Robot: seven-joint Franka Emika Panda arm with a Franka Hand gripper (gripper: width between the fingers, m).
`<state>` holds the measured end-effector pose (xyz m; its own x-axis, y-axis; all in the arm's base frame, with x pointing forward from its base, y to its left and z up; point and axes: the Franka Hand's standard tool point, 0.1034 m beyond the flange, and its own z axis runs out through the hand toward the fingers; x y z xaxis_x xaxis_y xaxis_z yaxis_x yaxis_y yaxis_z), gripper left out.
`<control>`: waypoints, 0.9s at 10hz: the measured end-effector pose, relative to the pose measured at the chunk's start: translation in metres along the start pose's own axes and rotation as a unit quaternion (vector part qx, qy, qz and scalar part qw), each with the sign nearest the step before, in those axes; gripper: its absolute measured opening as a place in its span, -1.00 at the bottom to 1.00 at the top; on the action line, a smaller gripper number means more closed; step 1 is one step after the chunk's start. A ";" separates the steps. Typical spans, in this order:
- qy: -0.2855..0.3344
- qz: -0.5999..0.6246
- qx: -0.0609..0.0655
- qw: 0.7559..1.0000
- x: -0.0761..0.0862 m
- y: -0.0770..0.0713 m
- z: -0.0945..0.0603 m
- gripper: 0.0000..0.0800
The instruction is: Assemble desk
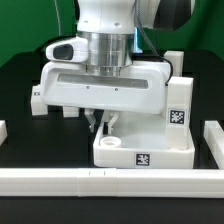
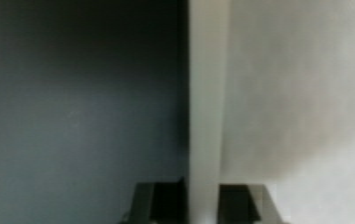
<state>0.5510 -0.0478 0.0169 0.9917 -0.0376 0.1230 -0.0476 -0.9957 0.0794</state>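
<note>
White plastic tray-like tabletop point(image 1: 150, 152) lies on the black counter point(image 1: 40, 150); the pincer point(image 1: 97, 124) is clamped onto its raised rim, beside a round corner socket point(image 1: 112, 143).

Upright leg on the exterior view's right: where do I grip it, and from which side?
Take the upright leg near its top, from straight above, jaws across two opposite flat faces. It stands vertical and square-sided, with its lower end down at the tabletop, so probably only the top is free.

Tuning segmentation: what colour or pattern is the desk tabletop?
White tabletop with a black-and-white tag on its near edge; best in the exterior view.
</note>
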 end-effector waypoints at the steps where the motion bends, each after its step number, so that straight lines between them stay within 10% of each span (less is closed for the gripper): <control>1: 0.001 -0.026 -0.001 1.000 0.001 0.000 0.000 -0.84; 9: 0.019 -0.252 -0.013 0.968 0.031 -0.010 -0.011 -0.84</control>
<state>0.5812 -0.0385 0.0305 0.8849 0.4554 0.0979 0.4370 -0.8844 0.1637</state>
